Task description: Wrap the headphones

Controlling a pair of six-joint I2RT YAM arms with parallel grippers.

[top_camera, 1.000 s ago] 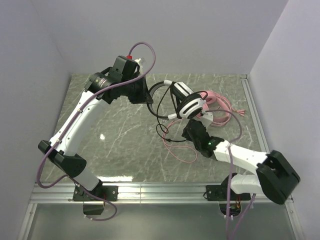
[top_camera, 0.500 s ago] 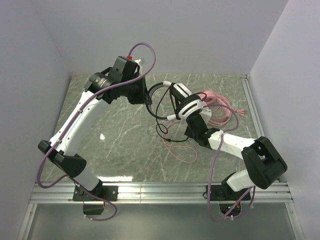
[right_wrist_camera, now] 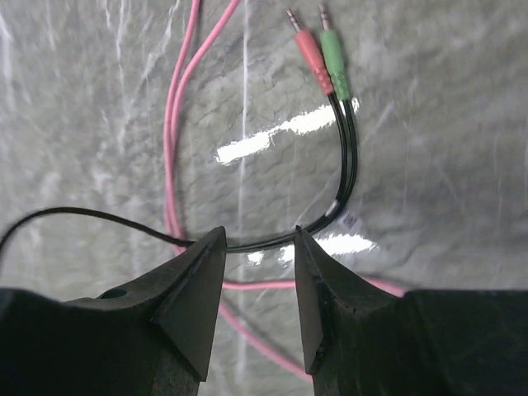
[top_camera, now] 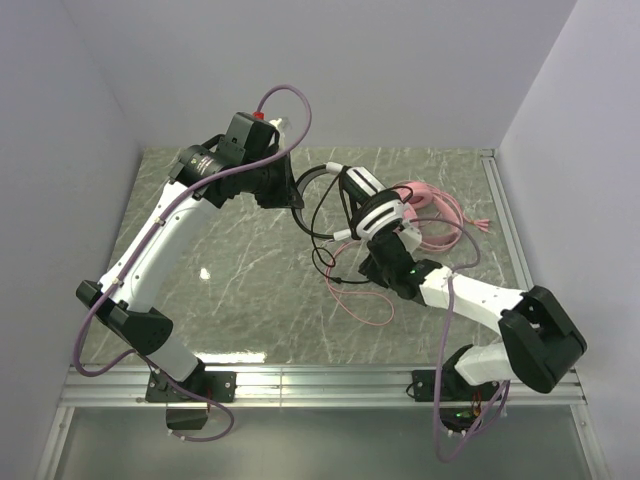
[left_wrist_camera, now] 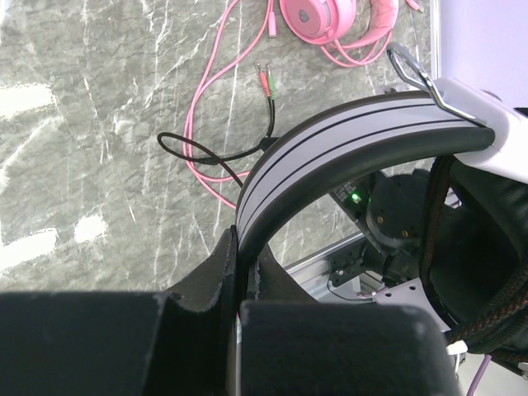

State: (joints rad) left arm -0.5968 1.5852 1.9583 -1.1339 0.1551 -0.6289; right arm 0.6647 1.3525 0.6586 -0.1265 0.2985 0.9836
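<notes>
Right wrist cam shows my right gripper [right_wrist_camera: 258, 239] partly spread and straddling the black cable [right_wrist_camera: 82, 216], which runs crosswise to it near the tabletop [right_wrist_camera: 429, 124] middle, while my left gripper [left_wrist_camera: 246, 272] pinches the black-and-white headset [left_wrist_camera: 346, 136] by its band, up just behind.

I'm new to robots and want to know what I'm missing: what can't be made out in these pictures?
Pink headset: cut off by the top edge in the left wrist view; partly covered by the black-and-white headset and right arm in the top view.
Right claw: hidden under its own wrist in the top view.
Black cable: runs between the open right claw's jaws in the right wrist view; contact cannot be told.
</notes>
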